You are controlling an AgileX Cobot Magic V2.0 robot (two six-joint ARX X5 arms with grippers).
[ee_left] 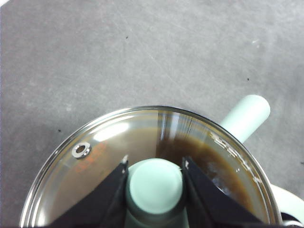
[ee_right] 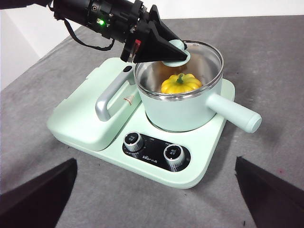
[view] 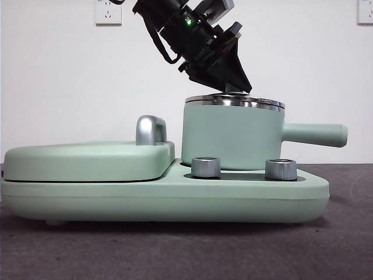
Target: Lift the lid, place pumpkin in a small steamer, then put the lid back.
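Left gripper (ee_left: 155, 167) jaws closed on the mint knob of the lid (ee_left: 114, 142), lid sitting on the small steamer (view: 233, 140) rim. Pumpkin (ee_right: 180, 83) inside the steamer, seen through the glass. Steamer stands on the mint cooker base (view: 175, 195), beside the griddle cover (view: 87, 160). Right gripper (ee_right: 152, 199) high over the worktop, jaws wide apart, empty.

My left hand (ee_right: 176, 51) and the lid (ee_right: 202, 59) block the pot's (ee_right: 180, 111) mouth (pumpkin (ee_right: 181, 83) inside); the counter (ee_right: 266, 61) around lies open.
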